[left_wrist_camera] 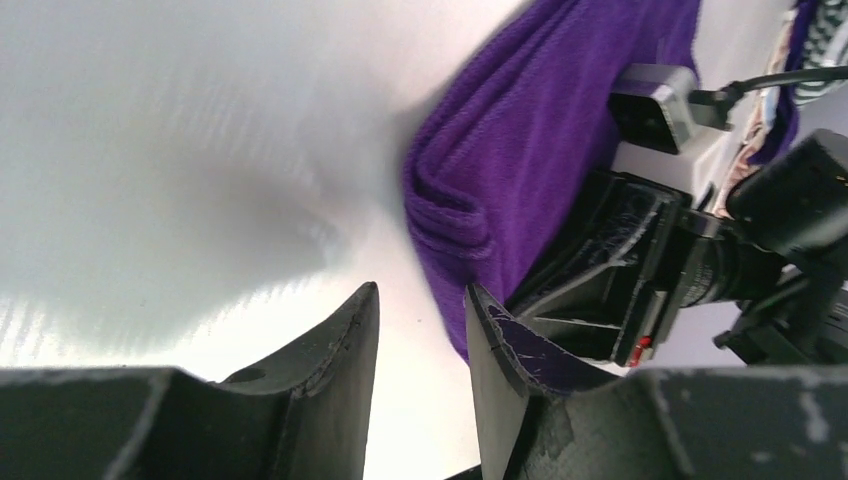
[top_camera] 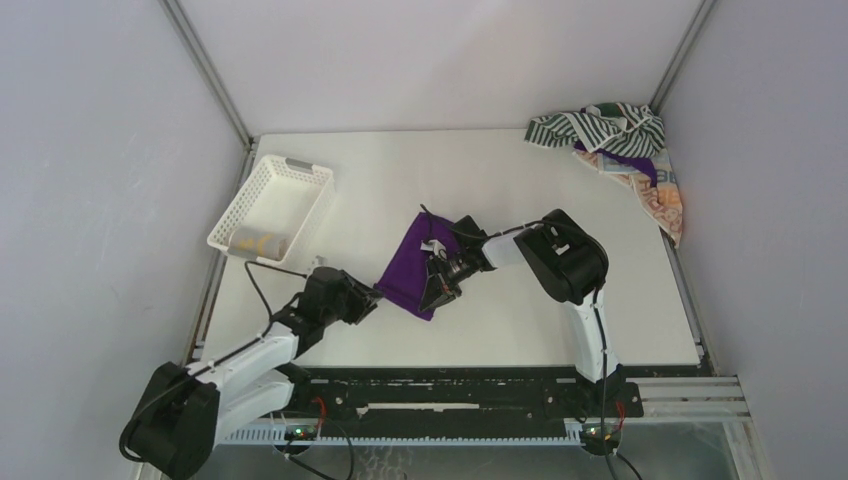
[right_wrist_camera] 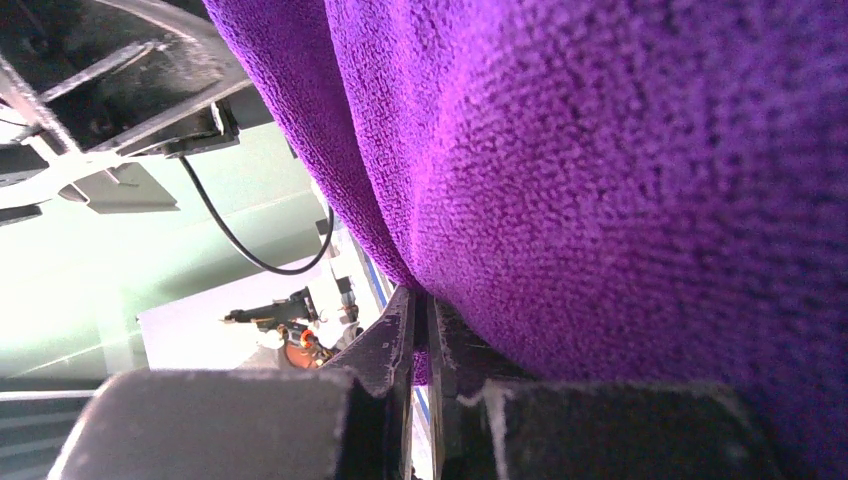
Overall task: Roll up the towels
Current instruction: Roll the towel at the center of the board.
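You are rolling a soft, light, limp purple towel [top_camera: 408,262] lying mid-way across the table [top_camera: 560,330]: right gripper [right_wrist_camera: 421,310] pinching its near edge, left gripper [left_wrist_camera: 420,305] hovering spread beside the folded left corner, the likeliest hold.

A white lattice basket [top_camera: 315,205] sits on the table [top_camera: 520,310].

Basket [top_camera: 312,212] left, folded towel [top_camera: 408,262] mid-table, towel heap [top_camera: 615,140] in back-right corner.

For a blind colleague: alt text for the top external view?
A folded purple cloth towel lies centrally, the right pincer shut on its edge, the left pincer open beside it. A white plastic lattice basket sits left; crumpled striped and patterned towels far right.
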`<act>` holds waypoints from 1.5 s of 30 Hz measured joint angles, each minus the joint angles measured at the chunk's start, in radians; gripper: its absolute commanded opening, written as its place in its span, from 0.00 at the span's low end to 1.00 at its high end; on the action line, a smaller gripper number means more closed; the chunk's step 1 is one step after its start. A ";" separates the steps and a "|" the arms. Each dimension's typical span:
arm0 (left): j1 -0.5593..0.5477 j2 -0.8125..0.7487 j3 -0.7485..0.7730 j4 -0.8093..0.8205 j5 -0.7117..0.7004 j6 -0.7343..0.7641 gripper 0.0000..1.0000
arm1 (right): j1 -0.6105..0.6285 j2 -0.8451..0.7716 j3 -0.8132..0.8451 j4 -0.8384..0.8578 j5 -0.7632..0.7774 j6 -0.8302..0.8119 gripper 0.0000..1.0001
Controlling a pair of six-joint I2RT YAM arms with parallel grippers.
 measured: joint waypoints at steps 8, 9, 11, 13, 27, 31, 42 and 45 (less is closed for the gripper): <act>0.000 0.092 0.001 0.041 0.017 0.001 0.45 | 0.001 0.000 0.000 0.000 0.000 0.000 0.02; 0.000 0.095 0.001 0.045 0.019 0.002 0.45 | 0.001 0.000 0.000 0.000 0.000 0.000 0.02; 0.000 0.104 0.003 0.056 0.021 0.002 0.46 | 0.001 0.000 0.000 0.000 0.000 0.000 0.02; 0.000 0.113 0.004 0.063 0.022 0.002 0.46 | 0.001 0.000 0.000 0.000 0.000 0.000 0.02; 0.000 0.173 0.021 0.133 0.047 0.001 0.50 | 0.005 0.000 0.010 -0.021 0.007 0.000 0.03; 0.000 0.142 0.021 0.140 0.047 0.001 0.50 | 0.006 0.000 0.011 -0.025 0.008 0.000 0.03; 0.000 0.231 0.037 0.135 0.053 0.001 0.44 | 0.008 0.000 0.020 -0.043 0.016 -0.002 0.07; 0.000 0.264 0.076 0.098 0.050 0.003 0.47 | 0.013 -0.003 0.026 -0.060 0.026 -0.005 0.14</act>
